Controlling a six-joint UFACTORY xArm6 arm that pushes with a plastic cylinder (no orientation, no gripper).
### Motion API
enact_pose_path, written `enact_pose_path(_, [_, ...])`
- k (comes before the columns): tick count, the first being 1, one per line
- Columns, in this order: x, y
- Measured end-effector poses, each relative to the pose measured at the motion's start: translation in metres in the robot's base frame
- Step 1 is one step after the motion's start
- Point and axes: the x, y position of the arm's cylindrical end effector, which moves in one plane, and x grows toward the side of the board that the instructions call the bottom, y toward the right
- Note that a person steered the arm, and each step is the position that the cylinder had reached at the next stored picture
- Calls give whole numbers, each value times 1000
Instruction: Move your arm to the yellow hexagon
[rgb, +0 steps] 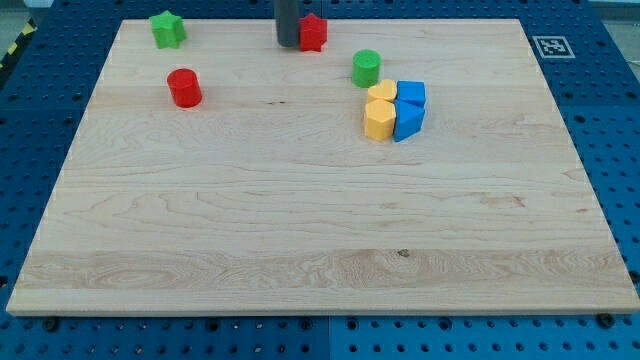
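Rod tip (287, 45) sits at the desk's (300, 230) top edge, touching the red block's (313, 32) left side, no fingers on this rig, yellow hexagon (378, 120) well apart toward lower right, against the blue blocks (409, 110).

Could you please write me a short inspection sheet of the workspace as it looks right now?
Surface: pale wooden board on a blue perforated table.
Job's things: yellow hexagon block, touching a yellow heart block and two blue blocks.
Clutter: green star block, red cylinder block, green cylinder block, red block.
Hand: none; my tip sits beside the red block, far from the hexagon.
Cables: nothing seen.
Surroundings: black-and-white marker tag.
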Motion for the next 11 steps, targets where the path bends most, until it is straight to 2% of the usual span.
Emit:
enact_pose_path(1, [4, -8])
enact_pose_path(2, [43, -18])
enact_pose_path(3, [55, 3])
enact_pose_path(6, [59, 18])
enact_pose_path(7, [75, 24])
enact_pose_path(8, [110, 40])
enact_pose_path(10, [166, 140])
enact_pose_path(11, [194, 161])
